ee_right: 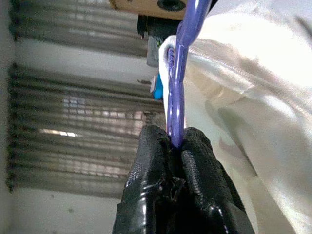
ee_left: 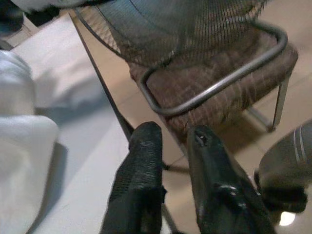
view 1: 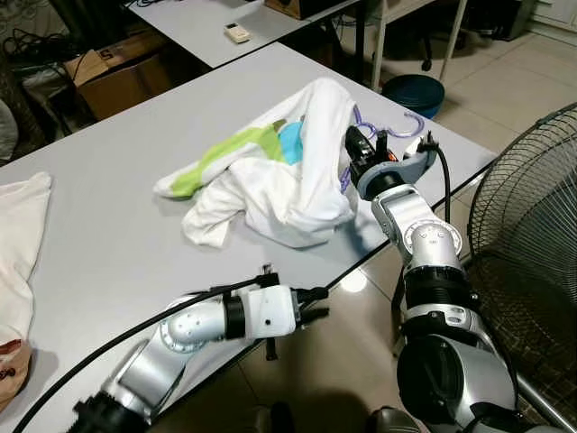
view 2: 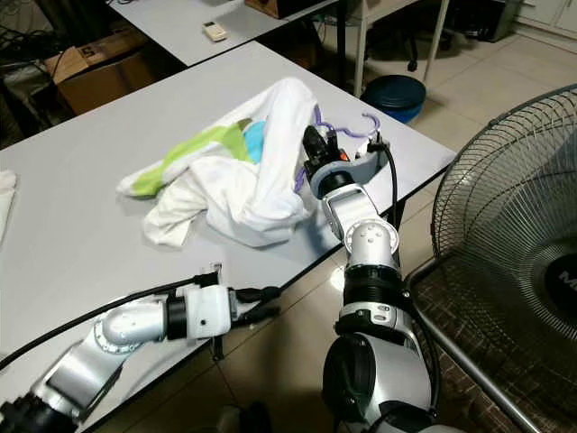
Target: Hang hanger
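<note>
The right claw (ee_right: 176, 146) pinches the hanger (ee_right: 178, 92), whose purple bar runs straight ahead toward 12 o'clock, under the white shirt (view 1: 288, 180) on the counter (view 1: 108, 244). The hook (view 1: 410, 122) points to 3 o'clock. The left claw (view 1: 315, 305), slightly spread, holds nothing at 7 o'clock.

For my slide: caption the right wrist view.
Right gripper fingers shut on the purple hanger beside white clothing.
</note>
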You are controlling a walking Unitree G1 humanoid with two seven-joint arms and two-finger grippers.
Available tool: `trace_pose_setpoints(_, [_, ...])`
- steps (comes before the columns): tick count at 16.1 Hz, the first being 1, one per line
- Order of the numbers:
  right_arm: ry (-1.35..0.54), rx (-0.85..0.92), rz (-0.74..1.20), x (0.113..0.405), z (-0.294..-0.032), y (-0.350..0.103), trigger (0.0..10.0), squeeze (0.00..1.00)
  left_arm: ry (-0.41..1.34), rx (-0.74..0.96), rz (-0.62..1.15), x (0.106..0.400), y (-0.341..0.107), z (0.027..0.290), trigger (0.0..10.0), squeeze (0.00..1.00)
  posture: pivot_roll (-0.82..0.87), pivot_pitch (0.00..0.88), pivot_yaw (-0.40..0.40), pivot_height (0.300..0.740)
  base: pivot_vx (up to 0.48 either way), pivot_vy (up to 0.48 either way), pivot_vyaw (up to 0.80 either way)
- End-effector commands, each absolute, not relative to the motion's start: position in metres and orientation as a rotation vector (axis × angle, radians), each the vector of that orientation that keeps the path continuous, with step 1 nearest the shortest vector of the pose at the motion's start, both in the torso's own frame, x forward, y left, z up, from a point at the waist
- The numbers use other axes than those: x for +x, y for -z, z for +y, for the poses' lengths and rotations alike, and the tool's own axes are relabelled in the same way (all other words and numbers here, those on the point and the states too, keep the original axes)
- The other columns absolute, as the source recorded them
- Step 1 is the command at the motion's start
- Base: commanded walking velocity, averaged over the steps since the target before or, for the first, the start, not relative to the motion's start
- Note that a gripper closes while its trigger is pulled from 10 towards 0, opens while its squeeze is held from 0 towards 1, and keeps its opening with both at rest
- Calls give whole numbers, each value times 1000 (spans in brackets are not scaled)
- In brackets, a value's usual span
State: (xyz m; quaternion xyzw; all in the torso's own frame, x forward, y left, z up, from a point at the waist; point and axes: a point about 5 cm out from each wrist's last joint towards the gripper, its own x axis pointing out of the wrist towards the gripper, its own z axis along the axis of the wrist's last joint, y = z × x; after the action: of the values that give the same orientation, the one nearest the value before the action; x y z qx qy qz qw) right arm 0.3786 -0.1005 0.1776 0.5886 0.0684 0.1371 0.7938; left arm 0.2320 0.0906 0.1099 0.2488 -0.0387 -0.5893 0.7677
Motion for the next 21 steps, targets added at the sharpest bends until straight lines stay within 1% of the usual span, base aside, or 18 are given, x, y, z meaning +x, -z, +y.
trace_pose_setpoints(1, [-354,1205,143,379,-90,-188,10000,0,1263,497,-86,229,-114,95,10000,886,-133,83,159,740,0,0,0])
trace_pose_setpoints(2, [-383,1216,129,378,-90,-189,10000,0,1228,467,-62,226,-112,101,10000,0,-125,83,153,740,0,0,0])
trace_pose_setpoints(4, [-423,1224,94,373,-98,-193,10000,0,1112,411,-19,222,-110,121,10000,0,-113,83,155,740,0,0,0])
trace_pose_setpoints(5, [-448,1232,60,368,-106,-198,10000,0,1021,363,-12,223,-114,134,10000,0,-108,84,159,740,0,0,800])
trace_pose_setpoints(7, [-531,1171,33,354,-115,-207,10000,0,875,283,-23,228,-122,153,10000,0,-109,83,171,740,0,0,800])
trace_pose_setpoints(9, [-573,998,-3,339,-123,-215,10000,0,763,198,-33,233,-131,166,10000,0,-135,84,186,740,0,0,800])
trace_pose_setpoints(10, [-572,861,-14,329,-130,-219,10000,0,713,138,-47,234,-137,169,10000,0,-140,86,179,740,0,0,800])
trace_pose_setpoints(11, [-536,738,11,307,-142,-221,10000,0,636,36,-78,237,-146,163,10000,0,-134,92,167,740,0,0,800])
trace_pose_setpoints(14, [-550,666,31,274,-144,-227,10000,0,540,-112,-84,235,-155,152,10000,0,-117,102,172,740,0,0,800])
trace_pose_setpoints(16, [-532,622,2,268,-145,-232,10000,0,519,-145,-84,234,-156,149,10000,0,-119,105,171,740,0,0,800])
trace_pose_setpoints(17, [-466,586,-49,268,-151,-237,10000,0,499,-151,-80,236,-156,148,10000,0,-135,105,171,740,0,0,800])
trace_pose_setpoints(18, [-444,576,-71,267,-153,-239,10000,0,491,-152,-76,236,-156,148,10000,0,-140,104,173,740,0,0,800])
trace_pose_setpoints(20, [-377,581,-94,264,-161,-238,10000,0,491,-140,-64,238,-155,142,10000,0,-157,105,152,740,0,0,800])
trace_pose_setpoints(21, [-315,590,-93,259,-172,-233,10000,0,471,-157,-59,236,-154,140,10000,0,-154,99,153,740,0,0,800])
